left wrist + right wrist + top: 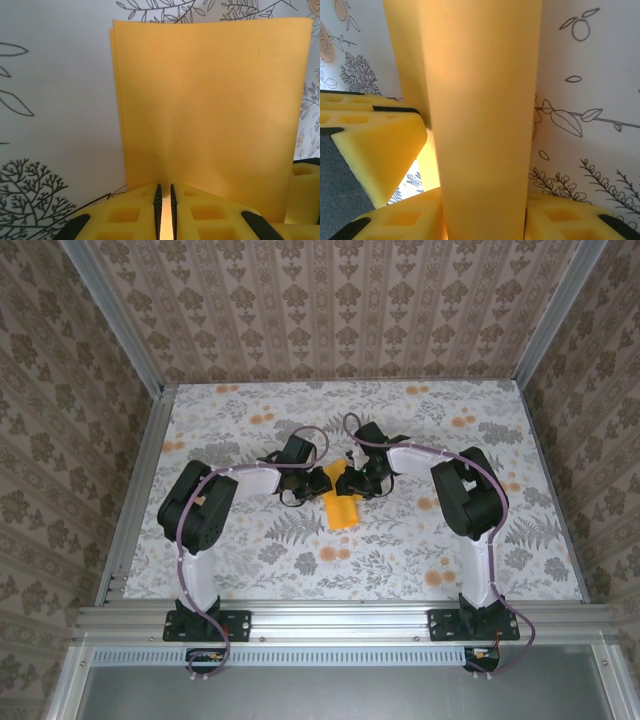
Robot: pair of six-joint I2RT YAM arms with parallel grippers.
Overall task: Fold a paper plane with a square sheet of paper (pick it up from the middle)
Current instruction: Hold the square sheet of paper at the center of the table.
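Observation:
The square sheet of paper [343,508] is orange-yellow and folded double into a tall rectangle, lying on the middle of the table between both arms. In the left wrist view the paper [210,110] lies on the table, and my left gripper [165,210] is shut on its lower edge, which shows in the thin slit. In the right wrist view a rounded band of the paper [480,125] fills the gap of my right gripper [482,215], touching both fingers. From above, the left gripper [322,483] and right gripper [360,478] nearly touch. The paper plane is out of view.
The table [420,550] has a floral print with small orange blossoms. Metal rails [330,618] run along its near edge and sides, and patterned walls enclose it. The left gripper's yellow finger [375,145] sits close beside the right gripper.

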